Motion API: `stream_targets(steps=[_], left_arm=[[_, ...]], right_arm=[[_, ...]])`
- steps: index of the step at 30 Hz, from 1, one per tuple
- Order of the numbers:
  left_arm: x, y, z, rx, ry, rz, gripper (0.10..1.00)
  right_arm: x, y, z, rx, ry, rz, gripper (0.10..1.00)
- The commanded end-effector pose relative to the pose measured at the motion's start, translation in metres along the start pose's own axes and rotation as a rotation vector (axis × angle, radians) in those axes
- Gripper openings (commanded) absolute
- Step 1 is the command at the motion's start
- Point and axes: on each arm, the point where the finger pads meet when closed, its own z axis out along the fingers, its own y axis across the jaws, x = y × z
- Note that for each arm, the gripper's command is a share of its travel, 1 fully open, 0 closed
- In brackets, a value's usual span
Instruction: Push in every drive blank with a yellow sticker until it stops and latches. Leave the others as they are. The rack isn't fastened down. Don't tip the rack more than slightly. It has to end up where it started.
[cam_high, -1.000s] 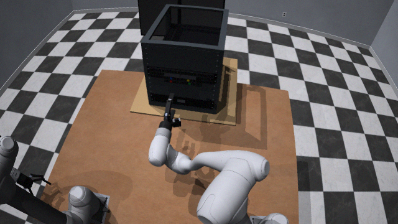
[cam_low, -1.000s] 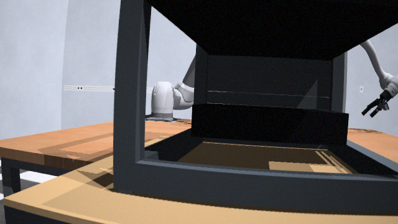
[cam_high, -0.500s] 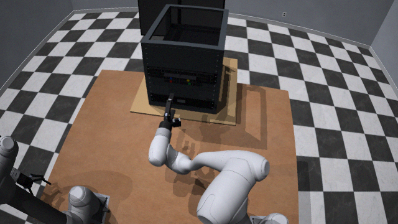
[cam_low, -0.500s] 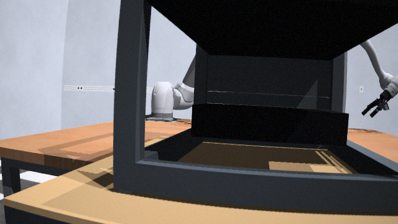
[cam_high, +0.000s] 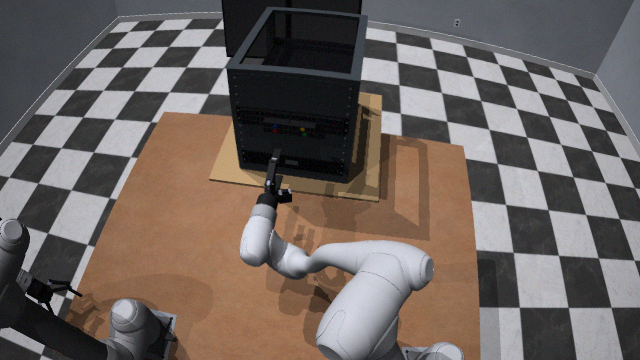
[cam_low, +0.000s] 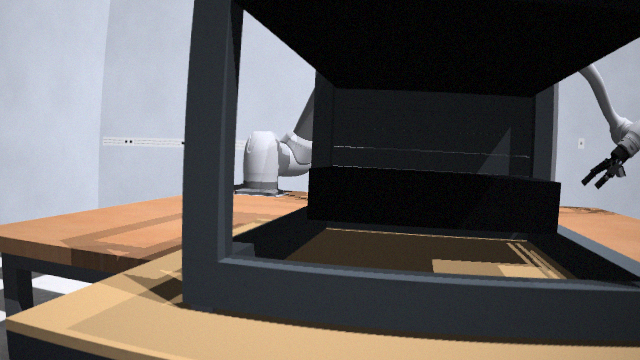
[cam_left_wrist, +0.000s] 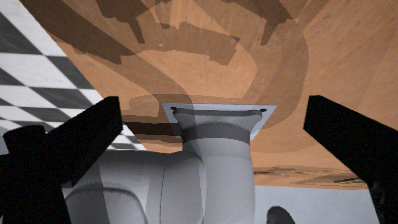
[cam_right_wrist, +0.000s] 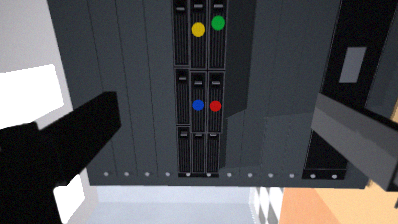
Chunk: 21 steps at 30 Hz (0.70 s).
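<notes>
The dark rack (cam_high: 295, 90) (cam_low: 207, 150) (cam_right_wrist: 135, 75) stands upright on a tan board. On its front, the drive blank with a yellow sticker (cam_high: 302, 129) (cam_right_wrist: 198, 29) is beside the green-stickered blank (cam_high: 304, 134) (cam_right_wrist: 218, 23). The blue-stickered blank (cam_high: 274, 126) (cam_right_wrist: 198, 105) is beside the red-stickered one (cam_high: 274, 131) (cam_right_wrist: 215, 106). How far each blank protrudes cannot be told. My right gripper (cam_high: 276, 153) (cam_right_wrist: 215, 110) is open and empty before the rack's lower front, seen edge-on in the top view. My left gripper (cam_high: 65, 303) (cam_low: 591, 185) (cam_left_wrist: 212, 113) is open and empty, far from the rack.
The tan board (cam_high: 222, 170) (cam_low: 100, 320) lies under the rack on the brown table (cam_high: 165, 200) (cam_low: 40, 230). Several blanks without stickers sit around the stickered ones. A black panel with a grey label (cam_right_wrist: 352, 65) is lower on the rack front. The right arm reaches across the table.
</notes>
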Motion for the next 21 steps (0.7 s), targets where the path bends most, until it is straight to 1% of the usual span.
stream_targets(steps=[1,6,13,15,21], left_arm=[[0.0,0.0,0.0,0.0,0.001,0.0,1.0],[0.0,0.0,0.0,0.0,0.001,0.0,1.0],[0.0,0.0,0.0,0.0,0.001,0.0,1.0],[0.0,0.0,0.0,0.0,0.001,0.0,1.0],[0.0,0.0,0.0,0.0,0.001,0.0,1.0]], right_arm=[[0.003,-0.001,0.008,0.001,0.0,0.001,1.0],[0.011,0.001,0.028,0.001,0.0,0.001,1.0],[0.026,0.004,0.066,0.001,0.0,0.001,1.0],[0.026,0.004,0.066,0.001,0.0,0.001,1.0],[0.039,0.007,0.098,0.001,0.0,0.001,1.0]])
